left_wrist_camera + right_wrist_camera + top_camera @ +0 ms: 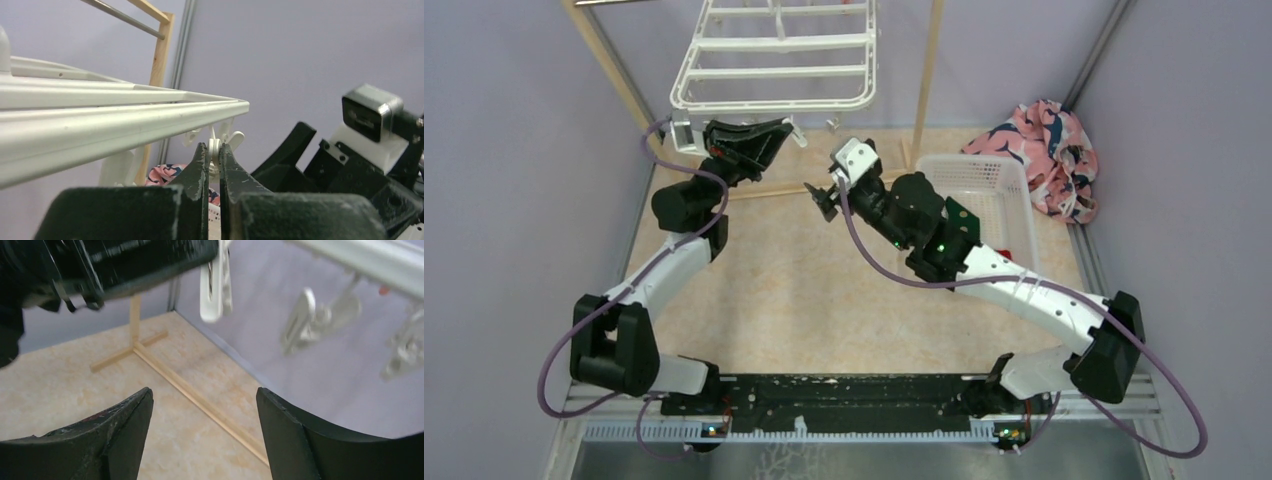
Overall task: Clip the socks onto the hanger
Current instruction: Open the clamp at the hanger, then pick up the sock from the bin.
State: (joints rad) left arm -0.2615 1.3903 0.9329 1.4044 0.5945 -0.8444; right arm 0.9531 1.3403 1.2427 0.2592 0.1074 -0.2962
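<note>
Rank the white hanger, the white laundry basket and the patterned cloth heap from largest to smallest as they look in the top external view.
1. The hanger: largest, though cropped at the top edge and raised nearer the camera.
2 and 3. The laundry basket and cloth heap: alike; the right arm hides part of the basket, so unranked.

Soft, even light fills the overhead view. The arms cast only faint, diffuse shadows on the bench (824, 300), and the whole frame is sharp. In the left wrist view the hanger (100, 125) rail across the left half is bright, pale and out of focus. The left claw (213, 152) at lower centre is dark and soft-edged around the clip (215, 144) it pinches. In the right wrist view the spread right claw (202, 392) is near-black along the bottom, and the hanging clips (310, 320) at upper right are blurred.
</note>
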